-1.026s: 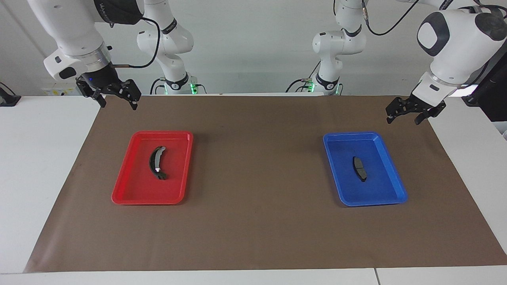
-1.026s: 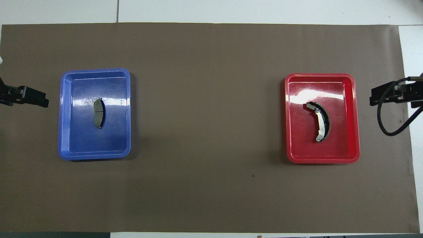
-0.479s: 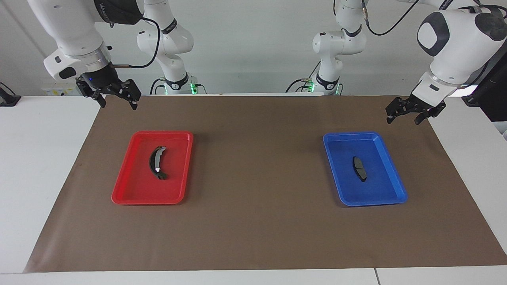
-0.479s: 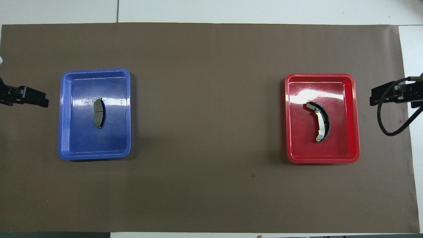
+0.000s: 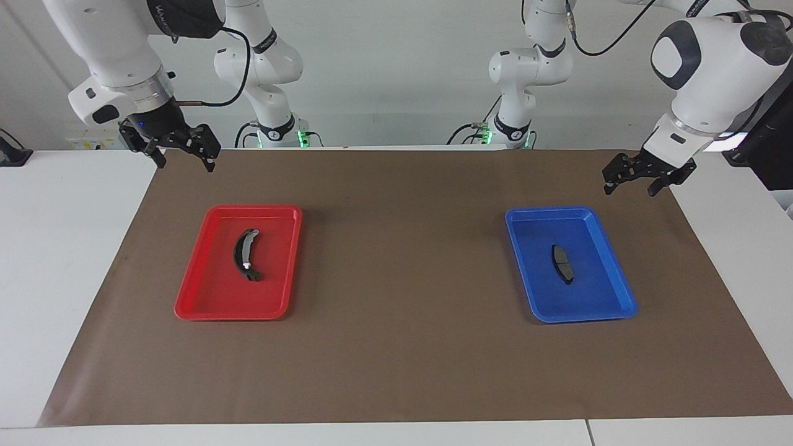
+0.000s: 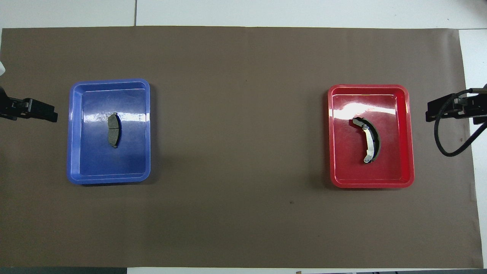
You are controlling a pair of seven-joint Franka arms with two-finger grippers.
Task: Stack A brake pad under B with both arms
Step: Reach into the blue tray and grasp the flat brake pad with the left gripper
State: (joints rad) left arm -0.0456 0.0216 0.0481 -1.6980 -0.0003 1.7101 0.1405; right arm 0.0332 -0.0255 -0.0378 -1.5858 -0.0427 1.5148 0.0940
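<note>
The short, flat, matte dark-grey brake pad A (image 5: 562,264) (image 6: 113,130) lies flat near the middle of the blue rectangular plastic tray (image 5: 613,272) (image 6: 76,152), toward my left arm's end of the bench (image 5: 62,260) (image 6: 266,11). Its long axis runs from nearer me to farther from me, in line with the tray's long side. Its bowed edge faces the centre of the bench.

The long, narrow, crescent-shaped black brake pad B (image 5: 245,254) (image 6: 368,140), with its pale grey edge, lies in the red rectangular plastic tray (image 5: 198,291) (image 6: 407,167), toward my right arm's end of the bench. Its long axis also runs from nearer me to farther from me. The outside of its curve faces my right arm's end of the bench; the notched end is the end farther from me.

Both trays rest on the brown paper sheet (image 5: 403,347) (image 6: 239,213) that covers the bench, well apart from each other.

My left tool (image 5: 637,183) (image 6: 36,111) hangs above the sheet beside the blue tray, jaws wide, holding nothing. My right tool (image 5: 184,160) (image 6: 443,108) hangs above the sheet's edge beside the red tray, jaws wide, holding nothing. Neither tool touches a tray or a pad.
</note>
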